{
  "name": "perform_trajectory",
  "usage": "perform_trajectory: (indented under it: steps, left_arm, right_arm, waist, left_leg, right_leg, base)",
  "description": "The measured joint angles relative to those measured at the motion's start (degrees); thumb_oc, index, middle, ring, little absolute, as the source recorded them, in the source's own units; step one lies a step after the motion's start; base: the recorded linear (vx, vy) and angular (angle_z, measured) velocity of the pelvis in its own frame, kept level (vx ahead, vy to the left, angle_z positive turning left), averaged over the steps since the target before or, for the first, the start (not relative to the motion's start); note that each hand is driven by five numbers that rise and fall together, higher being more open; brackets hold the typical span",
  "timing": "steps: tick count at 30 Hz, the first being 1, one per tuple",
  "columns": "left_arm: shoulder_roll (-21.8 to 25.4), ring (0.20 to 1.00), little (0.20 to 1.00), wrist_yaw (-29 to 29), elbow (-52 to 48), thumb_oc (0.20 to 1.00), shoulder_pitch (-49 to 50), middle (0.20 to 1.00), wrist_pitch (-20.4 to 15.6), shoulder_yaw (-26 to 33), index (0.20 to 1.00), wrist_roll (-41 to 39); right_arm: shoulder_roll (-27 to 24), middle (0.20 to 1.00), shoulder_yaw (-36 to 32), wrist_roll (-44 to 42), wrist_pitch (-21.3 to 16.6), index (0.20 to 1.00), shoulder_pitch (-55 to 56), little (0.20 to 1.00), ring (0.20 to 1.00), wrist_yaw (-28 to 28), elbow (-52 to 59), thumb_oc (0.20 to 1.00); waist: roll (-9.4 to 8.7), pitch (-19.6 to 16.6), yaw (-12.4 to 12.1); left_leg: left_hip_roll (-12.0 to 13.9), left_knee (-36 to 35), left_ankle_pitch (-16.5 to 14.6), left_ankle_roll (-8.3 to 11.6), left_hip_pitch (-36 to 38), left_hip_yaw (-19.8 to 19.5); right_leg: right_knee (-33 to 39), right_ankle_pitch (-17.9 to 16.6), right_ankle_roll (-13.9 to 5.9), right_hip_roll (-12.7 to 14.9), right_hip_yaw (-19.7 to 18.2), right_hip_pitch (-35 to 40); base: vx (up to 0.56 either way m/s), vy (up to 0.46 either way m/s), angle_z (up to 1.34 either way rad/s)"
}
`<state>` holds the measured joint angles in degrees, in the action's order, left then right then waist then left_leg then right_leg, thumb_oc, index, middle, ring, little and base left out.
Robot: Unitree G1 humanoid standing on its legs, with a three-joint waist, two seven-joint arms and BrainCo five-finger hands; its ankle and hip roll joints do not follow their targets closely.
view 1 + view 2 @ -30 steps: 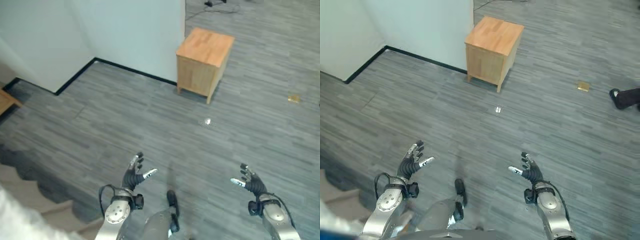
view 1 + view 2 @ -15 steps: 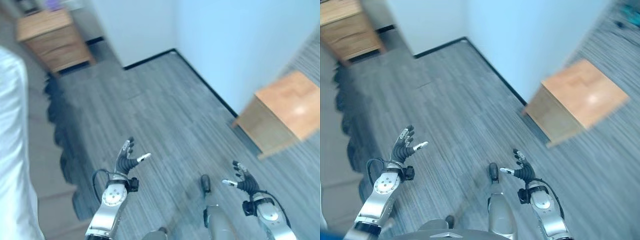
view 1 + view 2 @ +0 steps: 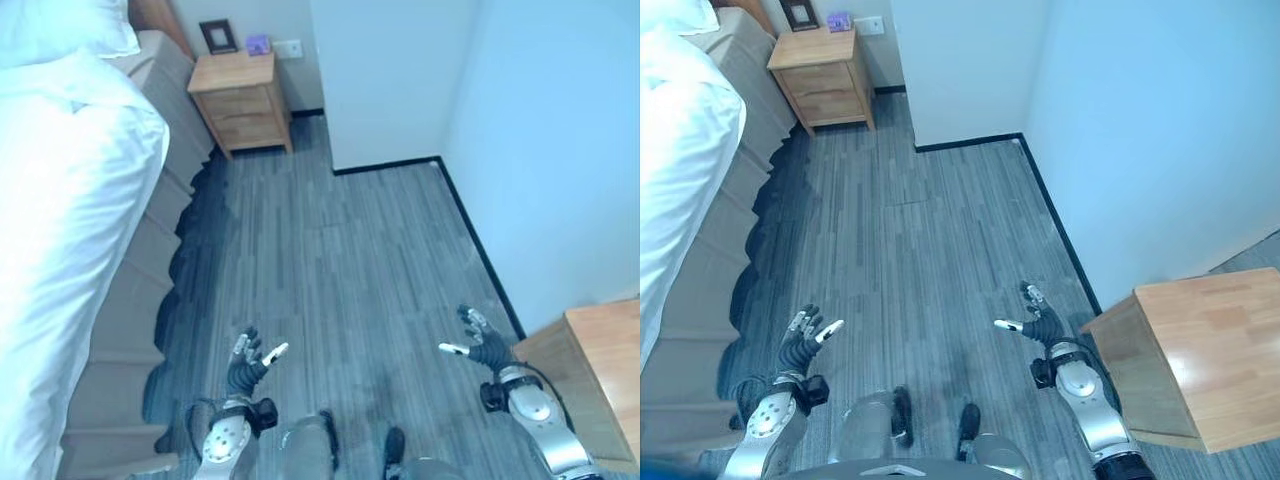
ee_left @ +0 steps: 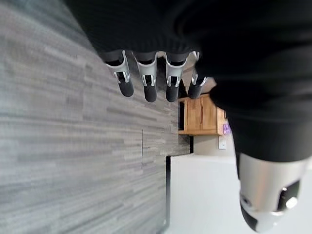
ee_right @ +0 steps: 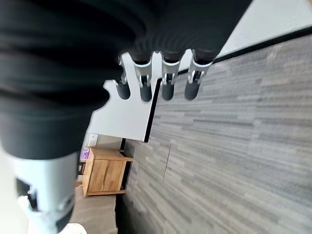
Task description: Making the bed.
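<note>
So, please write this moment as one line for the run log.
left hand: open, empty | right hand: open, empty | bed: at left, untouched

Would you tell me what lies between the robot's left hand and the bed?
Bare grey floor and the bed's beige skirt. In the left eye view the left hand hovers open over the floor, apart from the bed's white duvet.

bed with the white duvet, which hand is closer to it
Left. The left hand hangs open over the grey floor just beside the bed and its beige skirt. The right hand is open too, farther across the floor, near the blue wall.
</note>
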<state>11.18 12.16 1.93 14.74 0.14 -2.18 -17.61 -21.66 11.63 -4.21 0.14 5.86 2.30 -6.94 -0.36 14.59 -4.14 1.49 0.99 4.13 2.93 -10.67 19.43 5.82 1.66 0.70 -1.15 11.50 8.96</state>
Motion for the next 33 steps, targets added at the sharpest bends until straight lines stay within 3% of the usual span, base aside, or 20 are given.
perform_trajectory:
  steps: [3, 6, 7, 8, 9, 10, 11, 12, 13, 14, 15, 17, 20, 22, 23, 24, 25, 28, 29, 33]
  left_arm:
    - [0.11, 1.000, 1.000, -0.12, 0.07, 1.000, -1.15, 1.000, 0.08, -0.38, 1.000, 0.11]
    - [0.13, 1.000, 1.000, -0.09, -0.13, 1.000, 0.38, 1.000, 0.16, -0.36, 1.000, 0.27]
    - [0.08, 1.000, 1.000, -0.02, 0.07, 1.000, 0.56, 1.000, 0.53, -0.41, 1.000, 0.28]
    - [-0.07, 1.000, 1.000, 0.00, 0.06, 1.000, 0.92, 1.000, 0.72, -0.71, 1.000, 0.26]
    - [0.33, 1.000, 1.000, -0.05, 0.01, 1.000, 0.78, 1.000, 0.74, -1.16, 1.000, 0.29]
    - [0.68, 1.000, 1.000, 0.05, -0.06, 1.000, -0.93, 1.000, 1.36, -2.39, 1.000, 0.40]
    - [1.49, 1.000, 1.000, -0.08, -0.06, 1.000, -1.23, 1.000, 1.48, -3.03, 1.000, 0.42]
    - [2.74, 1.000, 1.000, -0.01, 0.02, 1.000, -2.50, 1.000, 1.75, -3.45, 1.000, 0.44]
    - [3.86, 1.000, 1.000, 0.12, -0.10, 1.000, -3.94, 1.000, 1.74, -4.34, 1.000, 0.55]
    - [4.96, 1.000, 1.000, 0.22, 0.13, 1.000, -4.58, 1.000, 1.82, -4.41, 1.000, 0.56]
    - [5.65, 1.000, 1.000, 0.03, 0.11, 1.000, -5.61, 1.000, 1.72, -3.94, 1.000, 0.57]
    - [6.57, 1.000, 1.000, 0.20, 0.14, 1.000, -6.29, 1.000, 1.72, -3.89, 1.000, 0.56]
    - [7.67, 1.000, 1.000, 0.73, 0.15, 1.000, -5.10, 1.000, 1.76, -3.12, 1.000, 0.49]
    - [8.69, 1.000, 1.000, 0.59, 0.50, 1.000, -3.24, 1.000, 1.78, -2.90, 1.000, 0.41]
    - [9.62, 1.000, 1.000, 0.28, 0.11, 1.000, -2.34, 1.000, 1.75, -3.11, 1.000, 0.43]
    - [9.72, 1.000, 1.000, -0.13, 0.03, 1.000, -1.60, 1.000, 1.70, -2.99, 1.000, 0.46]
    - [8.59, 1.000, 1.000, -0.09, 0.34, 1.000, 0.65, 1.000, 1.84, -3.15, 1.000, 0.57]
    - [5.20, 1.000, 1.000, -0.15, 0.35, 1.000, 0.98, 1.000, 1.80, -3.30, 1.000, 0.57]
    - [3.50, 1.000, 1.000, -1.18, 0.31, 1.000, 1.34, 1.000, 1.75, -3.68, 1.000, 0.57]
    - [4.28, 1.000, 1.000, -1.12, 5.84, 1.000, -1.87, 1.000, 3.00, -1.26, 1.000, 0.87]
  right_arm:
    - [0.14, 1.000, 0.26, 1.95, 0.47, 1.000, 1.31, 1.000, 1.000, 0.15, -0.27, 1.000]
    - [0.13, 1.000, 0.41, 2.25, 0.62, 1.000, 1.13, 1.000, 1.000, 0.19, -0.24, 1.000]
    - [0.50, 1.000, 0.30, 3.19, 0.72, 1.000, 1.24, 1.000, 1.000, 0.25, -0.36, 1.000]
    - [0.50, 1.000, 0.97, 3.79, 0.76, 1.000, 1.51, 1.000, 1.000, 0.21, -0.72, 1.000]
    - [0.95, 1.000, 1.33, 4.06, 0.80, 1.000, 2.34, 1.000, 1.000, 0.21, -0.68, 1.000]
    - [0.86, 1.000, 2.29, 4.20, 0.83, 1.000, 4.15, 1.000, 1.000, 0.19, 1.02, 1.000]
    - [1.08, 1.000, 2.56, 4.20, 0.80, 1.000, 5.68, 1.000, 1.000, 0.17, 2.37, 1.000]
    - [2.07, 1.000, 2.70, 4.22, 0.83, 1.000, 6.41, 1.000, 1.000, 0.14, 2.78, 1.000]
    - [2.94, 1.000, 2.58, 4.25, 0.61, 1.000, 5.78, 1.000, 1.000, 0.25, 2.36, 1.000]
    - [3.36, 1.000, 2.66, 4.24, 0.64, 1.000, 5.27, 1.000, 1.000, 0.30, 1.89, 1.000]
    - [3.52, 1.000, 2.04, 4.26, 0.60, 1.000, 4.84, 1.000, 1.000, 0.71, 1.60, 1.000]
    - [3.59, 1.000, 0.83, 4.16, 0.60, 1.000, 4.89, 1.000, 1.000, 1.39, 1.76, 1.000]
    - [4.76, 1.000, -0.22, 3.35, 0.56, 1.000, 3.94, 1.000, 1.000, 2.33, -0.08, 1.000]
    - [5.44, 1.000, -0.53, 2.14, 0.34, 1.000, 4.00, 1.000, 1.000, 2.52, -0.84, 1.000]
    - [5.88, 1.000, -0.94, 1.45, 0.24, 1.000, 5.28, 1.000, 1.000, 2.59, -0.66, 1.000]
    - [6.00, 1.000, -1.26, 1.37, 0.34, 1.000, 5.85, 1.000, 1.000, 2.61, -1.04, 1.000]
    - [6.10, 1.000, -2.24, 1.37, 0.33, 1.000, 6.40, 1.000, 1.000, 2.78, -1.23, 1.000]
    - [5.67, 1.000, -2.27, 1.38, 0.40, 1.000, 5.14, 1.000, 1.000, 3.35, -2.59, 1.000]
    - [4.68, 1.000, -2.24, 1.39, 0.34, 1.000, 6.69, 1.000, 1.000, 3.37, -2.51, 1.000]
    - [4.73, 1.000, -3.83, 0.86, 2.24, 1.000, 4.16, 1.000, 1.000, 3.55, -13.11, 1.000]
  waist:
    - [0.06, -0.77, 1.84]
    - [-0.71, -2.08, 1.92]
    - [-1.23, -1.91, 2.36]
    - [-0.75, -2.33, 2.29]
    - [-0.65, -2.58, 2.31]
    - [0.04, -2.53, 2.85]
    - [-0.31, -2.61, 3.79]
    - [-2.05, -2.59, 5.13]
    - [-2.33, -2.14, 6.00]
    - [-2.43, -2.10, 6.57]
    - [-1.66, -1.70, 5.86]
    - [-1.30, -1.49, 5.85]
    - [-1.77, -1.45, 5.54]
    - [-2.65, -1.85, 6.23]
    - [-4.34, -2.70, 6.81]
    - [-5.45, -2.88, 6.46]
    - [-4.28, -3.27, 5.65]
    - [-2.73, -3.49, 5.95]
    - [-0.35, -4.50, 7.04]
    - [-2.02, -6.05, 7.02]
  left_leg:
    - [0.49, -2.30, 0.19, -0.11, 0.03, 7.24]
    - [1.18, -2.93, -0.01, -0.47, 3.67, 9.85]
    - [0.05, -4.52, 1.46, -2.60, 6.41, 9.60]
    - [-0.05, -6.66, 2.07, -6.15, 8.97, 8.25]
    - [-0.24, -6.19, 1.44, -7.31, 10.12, 8.40]
    - [0.73, -5.37, 0.37, -8.58, 11.91, 5.44]
    - [-0.22, -6.19, -0.11, -8.87, 13.21, 2.58]
    - [-2.05, -6.19, -0.95, -9.48, 14.73, 0.73]
    - [-2.15, -5.86, -2.20, -9.58, 15.29, -1.29]
    - [-2.21, -5.52, -2.23, -9.63, 15.21, -2.55]
    - [-2.18, -5.30, -3.30, -9.79, 16.06, -4.57]
    - [-2.27, -4.46, -4.16, -8.38, 16.11, -8.65]
    - [-2.28, -4.48, -5.65, -6.14, 17.19, -11.41]
    - [-2.45, -4.10, -6.78, -4.59, 17.94, -15.54]
    - [-3.30, -4.00, -7.49, -3.72, 18.11, -17.26]
    - [-3.75, -4.13, -8.22, -2.62, 19.05, -18.29]
    - [-2.11, -4.26, -9.12, -1.29, 19.93, -18.07]
    - [0.47, -4.96, -9.02, -1.22, 20.19, -14.63]
    - [1.39, -6.05, -8.82, -0.72, 22.33, -13.13]
    - [1.02, -6.41, -8.84, -0.92, 21.43, -10.49]
  right_leg:
    - [0.00, 3.16, 0.90, -1.20, 4.05, 3.41]
    - [-0.18, 6.03, -1.97, -1.14, 4.16, 6.79]
    - [-0.91, 6.82, -3.12, -0.47, 4.29, 9.08]
    - [-5.93, 7.78, -4.44, 0.08, 4.57, 8.66]
    - [-11.09, 7.80, -5.17, 0.13, 5.38, 7.50]
    - [-40.93, 6.21, -8.23, 5.53, 9.17, -4.88]
    - [-51.68, 3.41, -9.54, 9.13, 9.20, -9.93]
    - [-58.31, 4.29, -9.85, 12.75, 7.98, -14.66]
    - [-59.80, 5.86, -9.00, 12.41, 3.04, -19.44]
    - [-58.94, 6.14, -8.44, 11.58, -0.22, -21.93]
    - [-52.88, 6.05, -8.56, 13.50, -1.29, -26.71]
    - [-36.13, 4.89, -7.99, 14.81, -1.24, -25.28]
    - [-11.58, 0.67, -7.69, 11.71, -6.00, -19.79]
    - [-2.38, -3.16, -7.70, 8.59, -14.10, -15.14]
    - [0.23, -3.08, -7.02, 8.50, -15.31, -12.91]
    - [-0.06, -8.69, -6.91, 9.01, -15.19, -12.28]
    - [0.12, -11.07, -6.02, 7.67, -13.50, -11.31]
    - [-0.10, -11.63, -4.42, 5.32, -12.38, -11.04]
    - [0.24, -10.83, -4.24, 4.74, -11.91, -9.43]
    - [-0.12, -9.91, -4.29, 5.32, -10.76, -10.01]
  base:
    - [0.27, -0.023, 0.57]
    - [0.39, 0.059, 0.11]
    - [0.29, 0.079, -0.07]
    - [0.35, 0.112, -0.01]
    - [0.32, 0.115, 0.17]
    - [0.20, 0.024, 0.55]
    - [0.13, -0.021, 1.07]
    - [0.12, -0.050, 1.15]
    - [0.12, -0.044, 1.15]
    - [0.23, -0.139, 1.25]
    - [0.22, -0.209, 1.40]
    - [0.18, -0.179, 1.54]
    - [0.15, -0.116, 1.09]
    - [0.11, -0.113, 1.02]
    - [0.09, -0.093, 1.18]
    - [0.07, -0.111, 0.90]
    - [0.06, -0.094, 0.40]
    - [0.05, -0.053, 0.09]
    - [0.03, -0.044, 0.02]
    - [-0.04, 0.048, 0.16]
